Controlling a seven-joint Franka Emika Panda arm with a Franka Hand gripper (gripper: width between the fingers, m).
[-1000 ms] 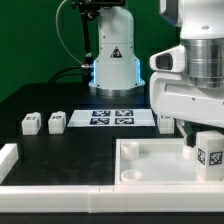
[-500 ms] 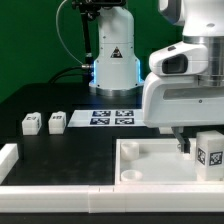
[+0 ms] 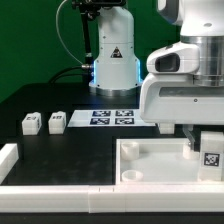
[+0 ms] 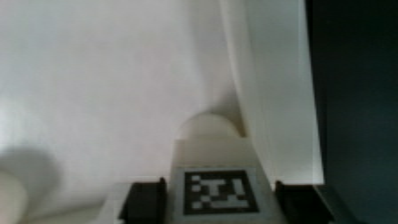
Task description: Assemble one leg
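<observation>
My gripper (image 3: 203, 148) is shut on a leg (image 3: 211, 157), a small white block with a square marker tag, and holds it over the right side of the large white tray-like piece (image 3: 150, 165). In the wrist view the leg (image 4: 219, 185) sits between my two dark fingers (image 4: 139, 203), tag facing the camera, with the tray's white floor and a wall ridge beyond it. Two more legs (image 3: 31, 123) (image 3: 56, 121) lie on the black table at the exterior view's left.
The marker board (image 3: 112, 117) lies at the back middle in front of the arm's base (image 3: 113, 60). A white rail (image 3: 8, 158) runs along the front and left edge of the table. The tray has a round socket (image 3: 129, 174) at its near left corner.
The gripper with the leg has turned about its upright axis, staying at about the same height over the tray. The two loose legs have not moved.
</observation>
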